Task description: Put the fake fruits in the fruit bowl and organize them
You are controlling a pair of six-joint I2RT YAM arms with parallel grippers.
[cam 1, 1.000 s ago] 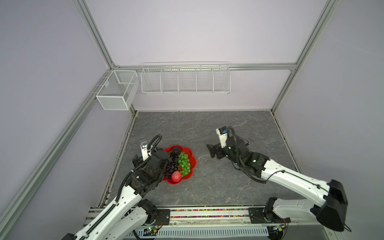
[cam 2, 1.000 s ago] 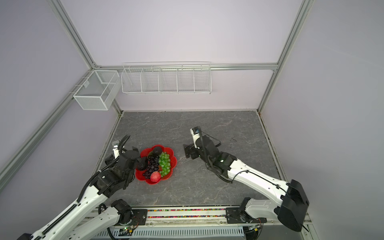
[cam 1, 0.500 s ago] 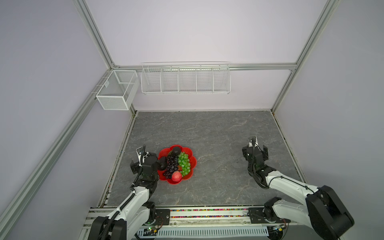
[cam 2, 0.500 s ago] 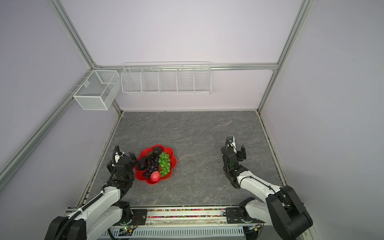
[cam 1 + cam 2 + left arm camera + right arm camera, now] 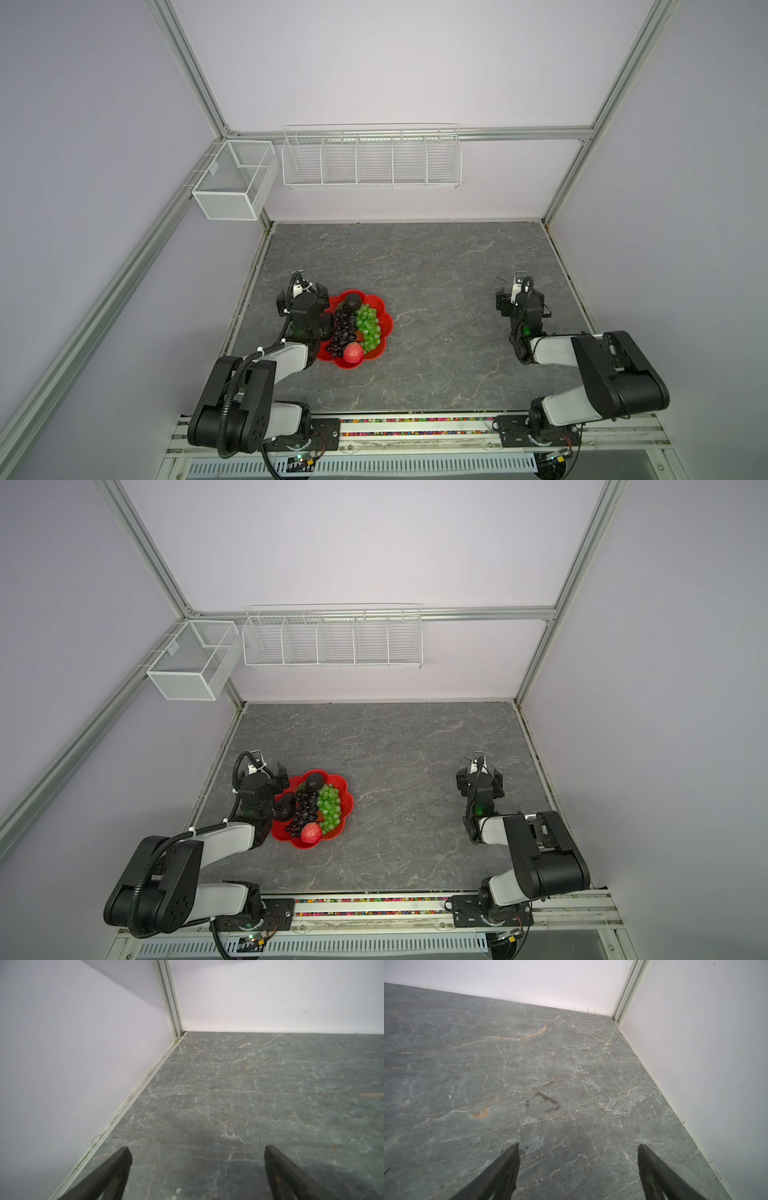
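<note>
Jaws of the left gripper (image 5: 197, 1152) stood wide apart, holding nothing, with only bare grey table (image 5: 249, 1084) between them in the left wrist view. The right gripper (image 5: 578, 1148) was spread just as wide and equally empty (its wrist view showed a dark scuff on the table beyond the fingertips, near a corner of the walls). In both top views the left gripper (image 5: 302, 296) sat just beside the left edge of the red bowl (image 5: 387, 329), pointing toward the back wall, while the right gripper (image 5: 519, 297) was well apart from it, on the right side of the table. The bowl lay on the table toward the left front, and all the fruit was inside it. Purple grapes (image 5: 343, 328) and green grapes (image 5: 369, 326) lay side by side down the middle, touching. A red apple (image 5: 352, 353) rested at the near end, against both bunches, and an avocado (image 5: 352, 300) sat at the far end. A second avocado (image 5: 286, 807) lay at the bowl's left edge, close against the left arm's wrist. Two white wire baskets (image 5: 370, 162) hung on the walls above the table.
</note>
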